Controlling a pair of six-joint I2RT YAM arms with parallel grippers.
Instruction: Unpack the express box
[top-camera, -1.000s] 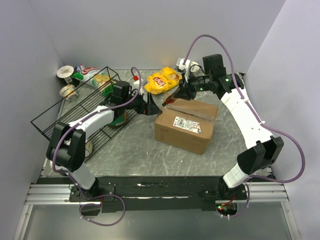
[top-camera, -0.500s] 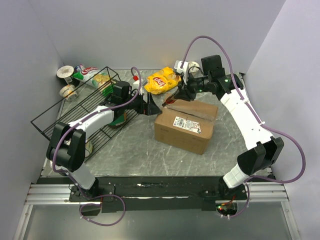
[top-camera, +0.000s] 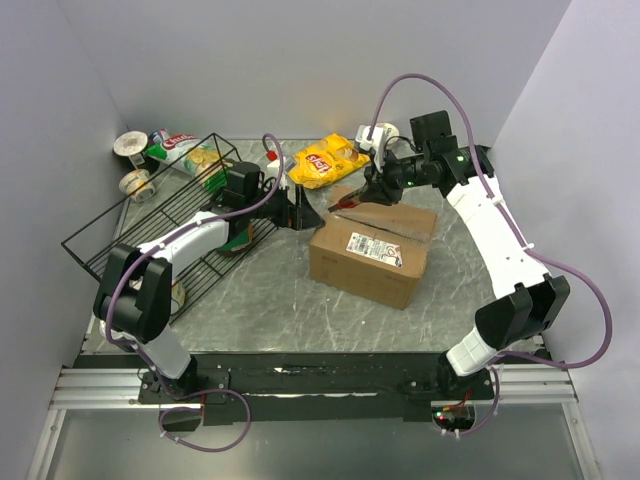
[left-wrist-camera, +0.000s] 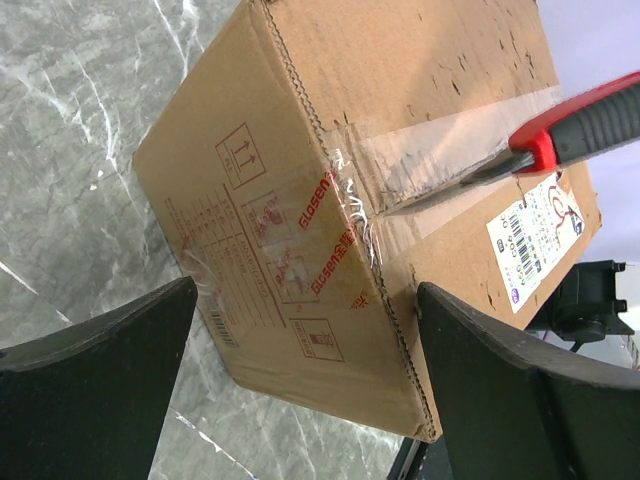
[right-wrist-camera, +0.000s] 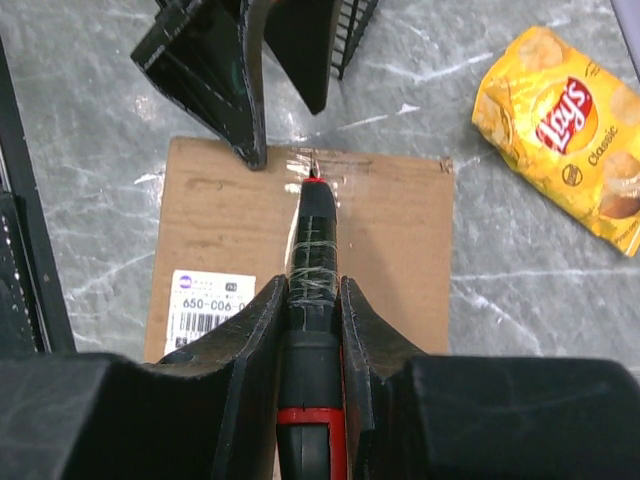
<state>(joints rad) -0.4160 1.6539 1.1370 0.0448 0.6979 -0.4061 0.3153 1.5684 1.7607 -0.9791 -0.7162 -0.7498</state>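
The express box (top-camera: 370, 250), brown corrugated cardboard with glossy clear tape over its seam, sits mid-way on the grey marbled table (top-camera: 270, 300). Red side print reads "Glosen", and its white label (right-wrist-camera: 205, 300) shows "C06". The right gripper (right-wrist-camera: 313, 290) clamps a red-and-black knife (right-wrist-camera: 315, 235), its blade tip on the tape. The left gripper (top-camera: 300, 212) gapes wide beside the box's end. A yellow "Lay's Classic" bag (right-wrist-camera: 565, 130) lies near.

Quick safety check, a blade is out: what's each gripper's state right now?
Left gripper: open, holding nothing, beside the express box.
Right gripper: closed on the red-and-black cutter, blade tip on the box top.
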